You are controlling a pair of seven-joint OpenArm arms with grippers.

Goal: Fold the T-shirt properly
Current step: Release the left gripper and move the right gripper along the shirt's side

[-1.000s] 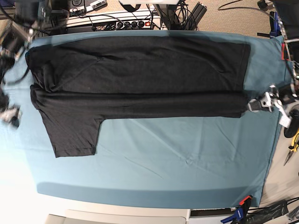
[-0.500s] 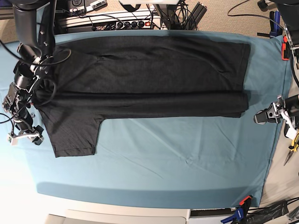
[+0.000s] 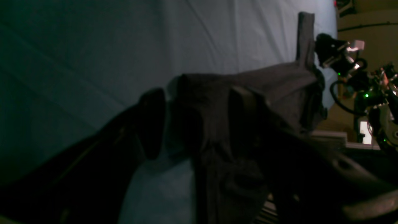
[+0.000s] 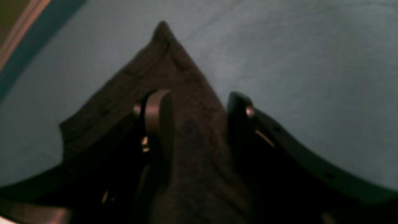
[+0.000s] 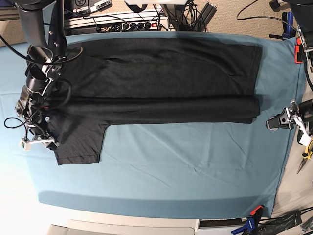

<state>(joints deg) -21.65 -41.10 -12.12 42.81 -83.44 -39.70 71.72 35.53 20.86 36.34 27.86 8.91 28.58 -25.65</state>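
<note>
We see the T-shirt (image 5: 161, 78) lying flat on the teal cloth sheet (image 5: 195, 166), folded lengthwise; the right gripper (image 4: 196, 115) stands spread over the sleeve corner (one finger (image 4: 158, 121) on the fabric, the other just beside its edge); the left gripper (image 5: 279, 121), jaws spread, hangs just beside the hem, empty.
</note>
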